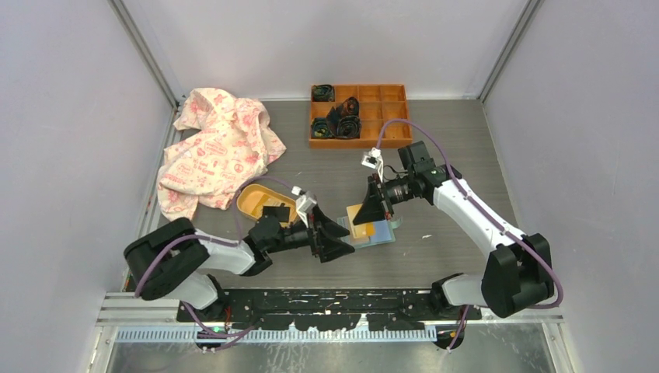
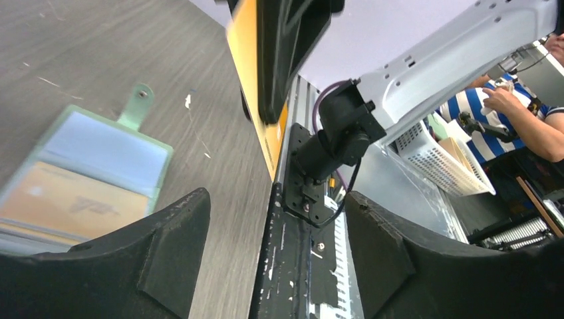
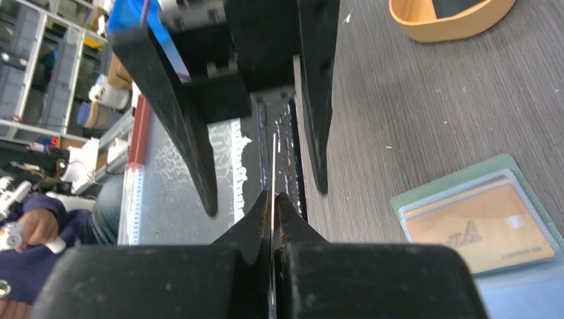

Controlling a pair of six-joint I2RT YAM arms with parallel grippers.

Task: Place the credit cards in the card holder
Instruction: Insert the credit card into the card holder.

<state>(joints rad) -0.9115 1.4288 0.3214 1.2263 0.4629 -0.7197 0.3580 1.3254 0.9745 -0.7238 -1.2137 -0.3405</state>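
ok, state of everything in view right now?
right gripper: shut on the orange card
orange card: held on edge above the table
left gripper: open, fingers either side of the card
card holder: open flat, second card sleeved inside
cloth: crumpled
dish: upright
tray: upright, some compartments filled

No text reads clearly. The orange card (image 3: 479, 229) in the card holder (image 3: 452, 178), at four o'clock, bears a dark logo, perhaps letters.
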